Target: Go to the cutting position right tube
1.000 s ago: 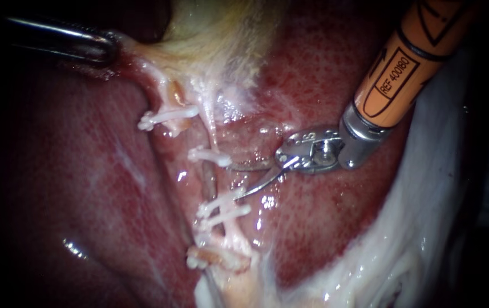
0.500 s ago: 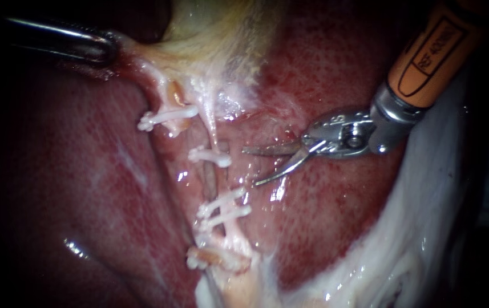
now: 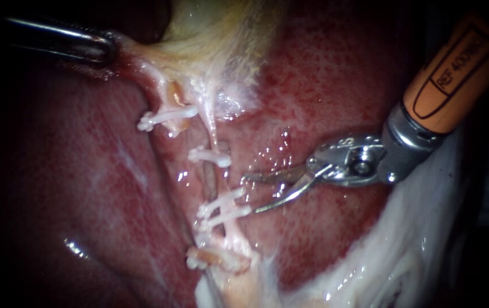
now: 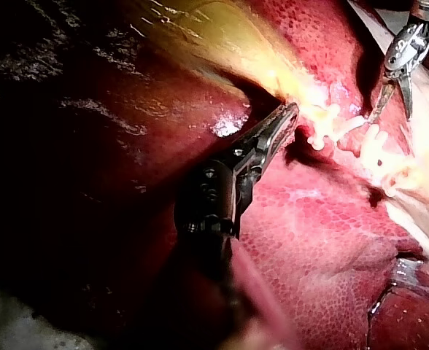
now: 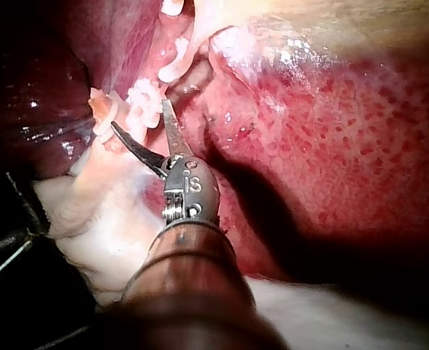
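Blades of the claw on my right instrument (image 3: 250, 194) stand apart in a narrow V and hold nothing. The upper blade's tip lies just beside the right tube (image 3: 210, 181), on its right side. It is level with the bare, dark stretch of tube between the upper clip (image 3: 210, 155) and the pair of clips (image 3: 224, 210) below. The tube is not yet between the blades. The lower blade's tip sits at the right-hand end of that pair, touching it or very nearly; I cannot tell which. In my right wrist view the white clips lie just ahead of the gap between the open blades, with the dark tube beside the blade nearer the liver.

Behind the blades, the metal hinge and my orange shaft come in from the upper right over the red, wet liver (image 3: 84, 171).

The right tube runs down from the pale yellow gallbladder (image 3: 215, 34), through the upper clip and the pair, then on past the right of a lowest clip (image 3: 207, 259) on a separate pale orange lump of tissue. To its left, a shorter pale strand carries a single clip (image 3: 164, 117) of its own.

Well apart from all this, the claw of my left instrument (image 4: 291, 111) is closed on the pale edge of the gallbladder, and that tissue is drawn out toward its tip. White fatty tissue (image 3: 409, 245) lies along the liver's far right edge, under my right shaft.
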Controlling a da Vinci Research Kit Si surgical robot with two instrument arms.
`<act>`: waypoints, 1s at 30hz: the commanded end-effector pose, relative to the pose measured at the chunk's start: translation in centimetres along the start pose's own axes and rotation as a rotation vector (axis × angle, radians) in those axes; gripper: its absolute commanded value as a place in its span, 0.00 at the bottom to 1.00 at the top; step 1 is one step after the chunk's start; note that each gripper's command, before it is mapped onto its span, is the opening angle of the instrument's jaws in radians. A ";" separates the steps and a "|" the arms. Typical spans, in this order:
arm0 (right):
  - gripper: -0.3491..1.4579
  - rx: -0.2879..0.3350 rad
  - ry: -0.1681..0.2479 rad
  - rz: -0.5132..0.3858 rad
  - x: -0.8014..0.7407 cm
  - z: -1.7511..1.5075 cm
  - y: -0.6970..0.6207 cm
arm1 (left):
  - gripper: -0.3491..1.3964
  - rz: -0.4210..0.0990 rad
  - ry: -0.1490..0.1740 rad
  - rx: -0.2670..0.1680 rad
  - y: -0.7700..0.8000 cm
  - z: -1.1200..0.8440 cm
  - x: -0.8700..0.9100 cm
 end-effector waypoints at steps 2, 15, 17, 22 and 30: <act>0.98 -0.011 0.005 0.012 0.01 0.05 0.05 | 0.00 0.000 0.000 0.000 0.00 0.00 0.00; 0.98 -0.023 0.007 0.034 0.00 0.15 0.22 | 0.00 0.000 0.000 0.001 0.00 0.01 0.00; 0.98 -0.026 0.005 0.034 0.00 0.16 0.24 | 0.00 0.000 0.000 0.001 0.00 0.01 0.00; 0.98 -0.033 0.008 0.034 0.01 0.20 0.32 | 0.00 0.000 0.000 0.001 0.01 0.01 -0.01; 0.98 -0.002 0.051 0.028 0.04 0.31 0.39 | 0.00 0.000 0.000 0.001 0.00 0.01 -0.01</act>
